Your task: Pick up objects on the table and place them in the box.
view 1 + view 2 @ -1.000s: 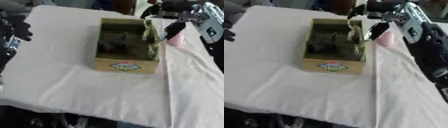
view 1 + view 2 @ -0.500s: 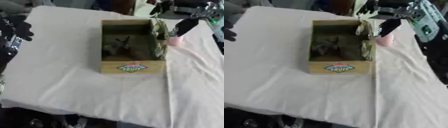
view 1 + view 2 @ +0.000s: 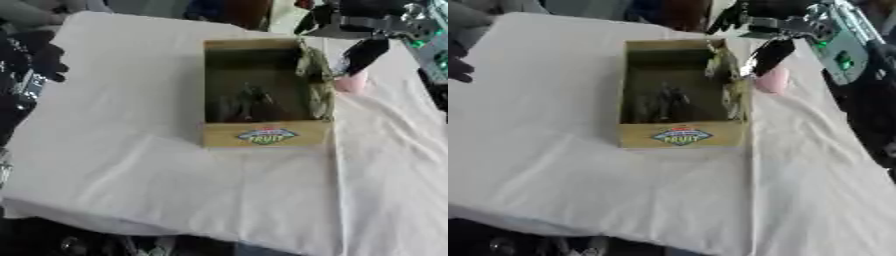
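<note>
Left eye view showed a pink object (image 3: 350,82) lying on the white-covered bench (image 3: 131,165), just beside the right wall of the cardboard box (image 3: 262,135), which already held dark items (image 3: 249,102). My right hand (image 3: 767,52) hung at the right edge of the box, fingers pointing down and apart, holding nothing, presumably placed for a grasp. My left hand (image 3: 39,55) sat idle at the left edge; I couldn't tell its fingers.
</note>
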Tool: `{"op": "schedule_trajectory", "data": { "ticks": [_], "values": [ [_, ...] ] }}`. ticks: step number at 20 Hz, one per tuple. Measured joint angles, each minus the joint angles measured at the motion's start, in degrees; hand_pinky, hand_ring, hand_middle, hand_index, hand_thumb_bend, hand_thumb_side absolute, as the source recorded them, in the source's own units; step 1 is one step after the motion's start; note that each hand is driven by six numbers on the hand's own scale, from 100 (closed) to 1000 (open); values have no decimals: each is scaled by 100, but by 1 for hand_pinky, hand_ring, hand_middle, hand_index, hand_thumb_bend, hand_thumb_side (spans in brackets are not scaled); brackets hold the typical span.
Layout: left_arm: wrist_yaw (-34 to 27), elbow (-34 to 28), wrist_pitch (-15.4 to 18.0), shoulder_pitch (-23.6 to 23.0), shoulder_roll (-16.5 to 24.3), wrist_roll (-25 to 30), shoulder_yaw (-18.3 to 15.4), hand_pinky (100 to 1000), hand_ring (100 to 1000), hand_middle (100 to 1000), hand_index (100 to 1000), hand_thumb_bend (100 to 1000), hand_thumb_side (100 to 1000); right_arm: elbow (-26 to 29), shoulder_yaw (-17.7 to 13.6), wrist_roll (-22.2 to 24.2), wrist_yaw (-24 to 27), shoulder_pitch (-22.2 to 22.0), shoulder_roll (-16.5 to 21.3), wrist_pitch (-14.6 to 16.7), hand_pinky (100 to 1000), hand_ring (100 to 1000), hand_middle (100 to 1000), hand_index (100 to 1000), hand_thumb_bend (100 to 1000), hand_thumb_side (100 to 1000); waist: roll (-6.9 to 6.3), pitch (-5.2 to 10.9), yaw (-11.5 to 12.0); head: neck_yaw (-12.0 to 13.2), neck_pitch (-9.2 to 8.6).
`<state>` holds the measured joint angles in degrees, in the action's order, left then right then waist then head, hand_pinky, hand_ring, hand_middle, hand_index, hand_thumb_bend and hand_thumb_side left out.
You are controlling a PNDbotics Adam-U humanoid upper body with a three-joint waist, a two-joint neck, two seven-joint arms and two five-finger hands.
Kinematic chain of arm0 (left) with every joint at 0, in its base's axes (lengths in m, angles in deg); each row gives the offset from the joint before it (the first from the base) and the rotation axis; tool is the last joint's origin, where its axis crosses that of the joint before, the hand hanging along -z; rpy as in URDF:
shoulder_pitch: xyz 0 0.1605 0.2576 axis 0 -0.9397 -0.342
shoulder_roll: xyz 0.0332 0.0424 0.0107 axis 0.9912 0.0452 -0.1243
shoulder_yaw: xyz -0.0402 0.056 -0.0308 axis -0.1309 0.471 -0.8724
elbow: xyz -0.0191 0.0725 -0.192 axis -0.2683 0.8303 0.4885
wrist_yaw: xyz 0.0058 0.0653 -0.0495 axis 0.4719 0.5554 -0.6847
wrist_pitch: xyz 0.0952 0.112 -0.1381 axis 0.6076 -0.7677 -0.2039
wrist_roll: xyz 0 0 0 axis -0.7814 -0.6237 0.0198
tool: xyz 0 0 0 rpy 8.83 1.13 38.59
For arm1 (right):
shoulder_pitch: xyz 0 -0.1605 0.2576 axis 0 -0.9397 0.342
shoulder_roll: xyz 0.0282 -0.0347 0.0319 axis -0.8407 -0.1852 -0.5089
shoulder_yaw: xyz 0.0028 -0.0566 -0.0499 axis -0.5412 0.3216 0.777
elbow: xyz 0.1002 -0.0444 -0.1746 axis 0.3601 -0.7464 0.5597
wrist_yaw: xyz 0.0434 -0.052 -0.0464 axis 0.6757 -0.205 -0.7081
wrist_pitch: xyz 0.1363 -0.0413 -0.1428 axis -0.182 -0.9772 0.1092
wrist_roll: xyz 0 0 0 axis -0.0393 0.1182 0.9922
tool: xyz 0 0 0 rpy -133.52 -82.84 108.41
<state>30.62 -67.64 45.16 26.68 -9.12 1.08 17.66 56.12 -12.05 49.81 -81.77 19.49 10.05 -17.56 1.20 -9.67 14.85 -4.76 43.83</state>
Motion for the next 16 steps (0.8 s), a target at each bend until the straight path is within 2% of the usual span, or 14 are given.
{"op": "schedule_trajectory", "data": {
  "ticks": [10,16],
  "values": [
    [0,0,4,1,-2,48,2,582,597,615,798,568,711,-308,363,-256,-665,221,-666,256,825,876,877,944,581,671,-19,-1,55,-95,0],
    [0,0,7,1,-2,51,2,582,597,616,798,566,711,-573,411,-317,-976,180,-782,317,822,873,874,943,591,672,-19,-4,51,-95,0]
  ]
}}
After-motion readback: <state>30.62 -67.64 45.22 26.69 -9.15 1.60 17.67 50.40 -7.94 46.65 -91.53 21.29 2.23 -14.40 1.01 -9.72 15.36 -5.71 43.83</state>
